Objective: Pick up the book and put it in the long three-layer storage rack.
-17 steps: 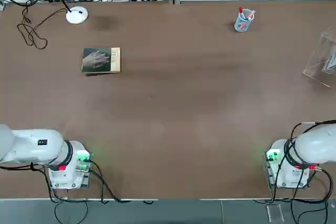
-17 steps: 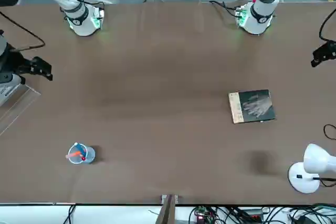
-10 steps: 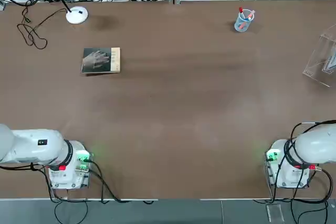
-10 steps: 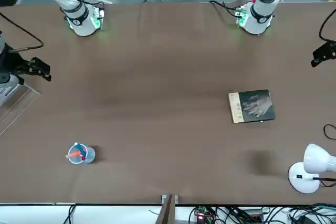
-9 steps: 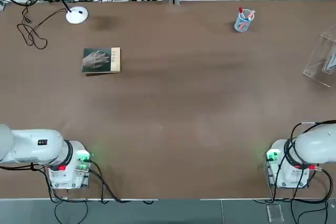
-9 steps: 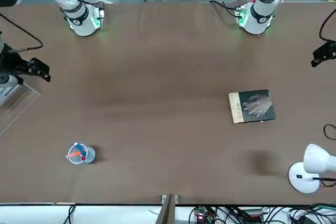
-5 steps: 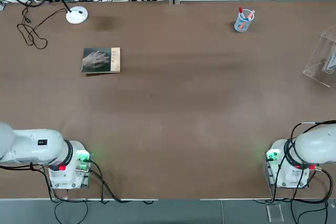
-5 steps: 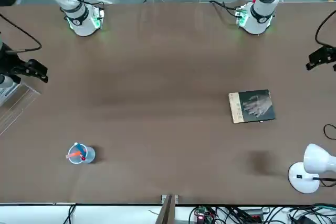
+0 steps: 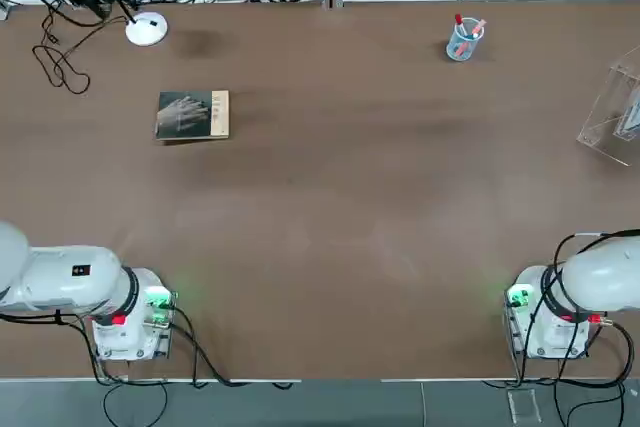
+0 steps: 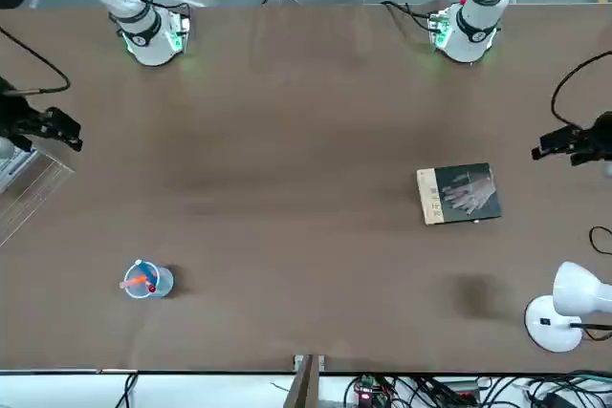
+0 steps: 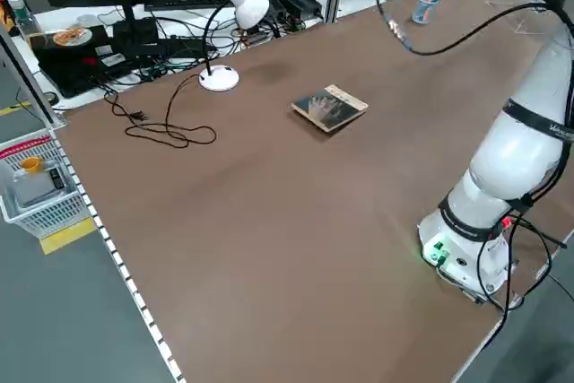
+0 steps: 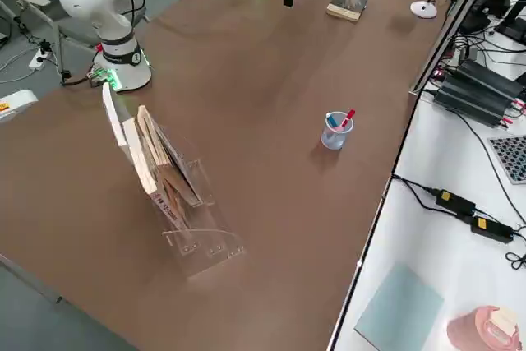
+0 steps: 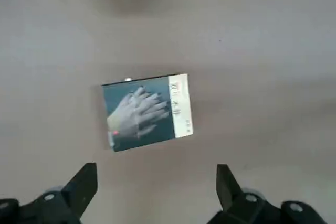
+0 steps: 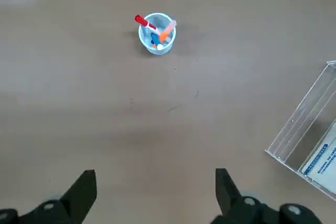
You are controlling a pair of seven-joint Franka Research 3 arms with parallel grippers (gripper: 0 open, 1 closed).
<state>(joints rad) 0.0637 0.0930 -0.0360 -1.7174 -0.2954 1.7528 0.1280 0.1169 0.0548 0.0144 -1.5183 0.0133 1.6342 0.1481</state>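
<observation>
Currently, the left gripper (image 13: 156, 182) is hovering near the book (image 13: 147, 112) (it is holding nothing), and both grippers are staying open.

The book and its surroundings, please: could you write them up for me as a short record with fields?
book: flat on the table, hand picture up, not held
rack: clear, at the table's right side in the top view, already holding other books
left gripper: open, raised above the table near the book
right gripper: open, raised on the rack side
cup: upright, holding pens
</observation>
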